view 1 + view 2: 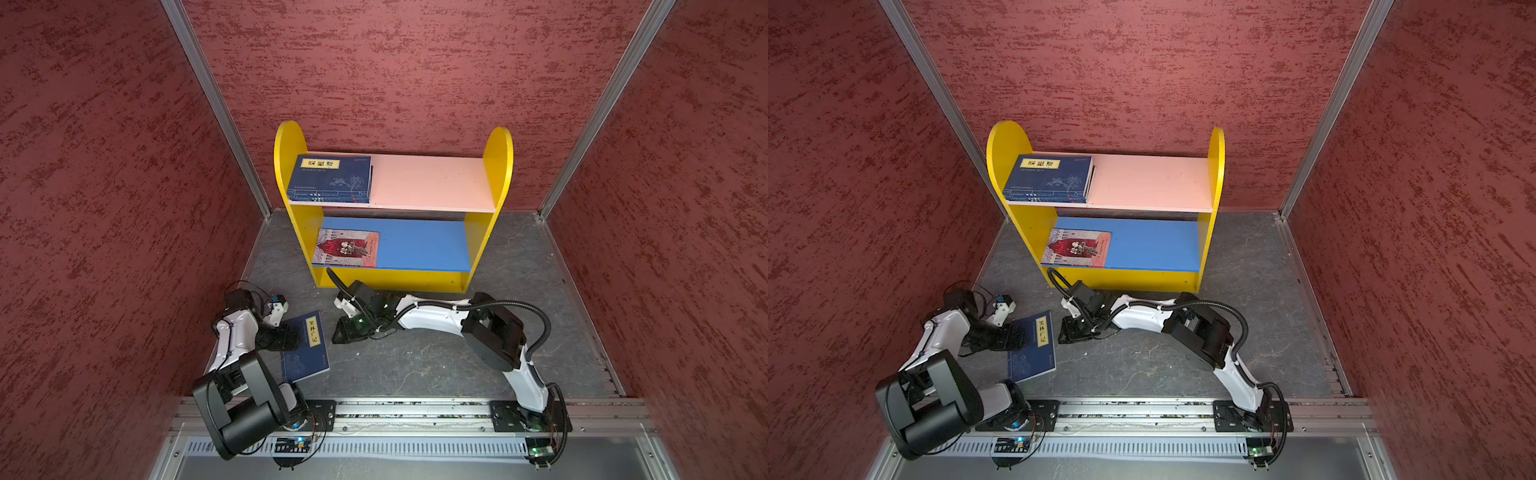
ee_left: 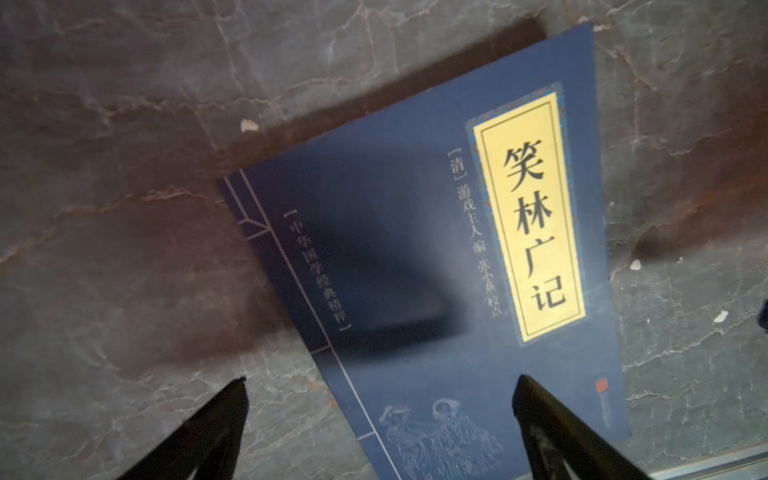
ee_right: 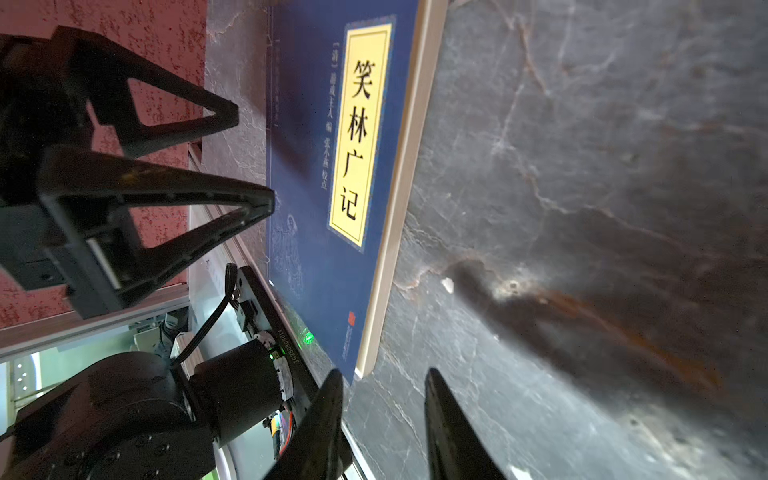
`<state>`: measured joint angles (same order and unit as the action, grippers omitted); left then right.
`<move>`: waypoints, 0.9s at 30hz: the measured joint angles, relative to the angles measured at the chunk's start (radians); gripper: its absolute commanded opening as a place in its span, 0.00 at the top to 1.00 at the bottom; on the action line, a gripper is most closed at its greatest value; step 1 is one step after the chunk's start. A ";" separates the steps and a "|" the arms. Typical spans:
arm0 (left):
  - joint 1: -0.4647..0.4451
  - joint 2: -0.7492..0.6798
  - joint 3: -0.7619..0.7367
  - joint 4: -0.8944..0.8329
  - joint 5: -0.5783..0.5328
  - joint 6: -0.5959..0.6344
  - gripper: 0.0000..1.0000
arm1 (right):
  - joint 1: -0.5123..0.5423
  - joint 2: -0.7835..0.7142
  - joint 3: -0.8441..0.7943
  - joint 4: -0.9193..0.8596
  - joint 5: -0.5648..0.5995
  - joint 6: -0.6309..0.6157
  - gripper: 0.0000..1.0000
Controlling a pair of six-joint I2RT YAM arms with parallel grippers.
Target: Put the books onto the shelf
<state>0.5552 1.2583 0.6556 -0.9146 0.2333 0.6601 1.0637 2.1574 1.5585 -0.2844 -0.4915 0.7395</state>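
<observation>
On the grey desk (image 1: 415,365), a top view shows us the shelf (image 1: 291,145) bearing a navy stack (image 1: 332,178) and red book (image 1: 347,248). Left wrist: left tool (image 2: 380,380) wide over the loose navy book (image 2: 415,249). Right wrist: right tool (image 3: 384,374) narrowly parted, empty.

Left arm (image 1: 232,336) folded low, left pincer (image 2: 380,384) spread wide; right arm (image 1: 432,318) stretched inward, right pincer (image 3: 384,376) parted (2 tips closer).

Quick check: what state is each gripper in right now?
Left gripper: open wide over the navy blue paperback with the yellow label, holding nothing.
Right gripper: partly open beside that book's corner, gripping nothing.
</observation>
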 measured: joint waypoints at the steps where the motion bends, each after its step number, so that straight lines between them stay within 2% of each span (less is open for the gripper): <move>1: 0.000 0.014 -0.005 0.008 0.000 0.000 0.01 | -0.001 0.000 0.000 -0.001 0.000 0.003 0.64; 9: -0.008 0.069 0.003 0.026 0.015 0.008 0.01 | -0.007 -0.001 0.000 -0.004 0.002 0.018 0.62; 13: -0.040 0.072 0.006 0.030 0.031 0.012 0.00 | -0.008 -0.011 -0.004 -0.001 0.005 0.029 0.61; 27: -0.355 -0.025 -0.002 0.024 0.007 -0.026 0.01 | -0.011 -0.080 -0.134 0.064 0.010 0.096 0.51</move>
<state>0.2005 1.2335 0.6533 -0.8906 0.2401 0.6342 1.0527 2.0773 1.4246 -0.2207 -0.4812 0.8356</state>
